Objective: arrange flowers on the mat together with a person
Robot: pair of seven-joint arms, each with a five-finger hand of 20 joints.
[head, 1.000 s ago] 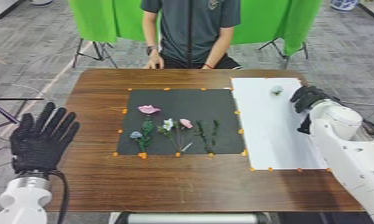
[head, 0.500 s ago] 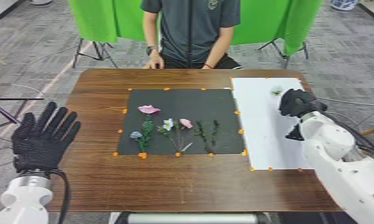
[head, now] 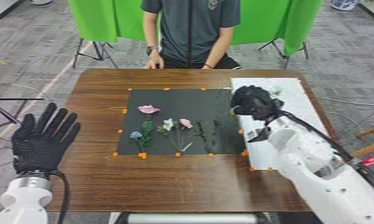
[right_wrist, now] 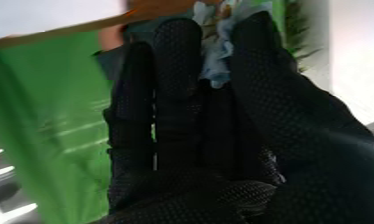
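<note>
At the border of dark mat (head: 175,99) and white sheet (head: 295,97), head view: right hand (head: 254,103); pink flower (head: 149,109), blue flower (head: 136,135), white flower (head: 168,123) and green sprigs (head: 201,134) lie on mat; left hand (head: 39,142) beside table (head: 192,187), fingers straight, spread, holding nothing.

Right wrist view: right hand pinches a flower, probably pale blue (right_wrist: 216,62), between thumb and fingers; greenery (right_wrist: 295,30) just beyond thumb.

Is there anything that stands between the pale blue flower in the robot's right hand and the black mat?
Nothing visible stands in between: the right hand, pinching the pale blue flower, is at the right edge of the black mat, where other flowers lie flat.
</note>
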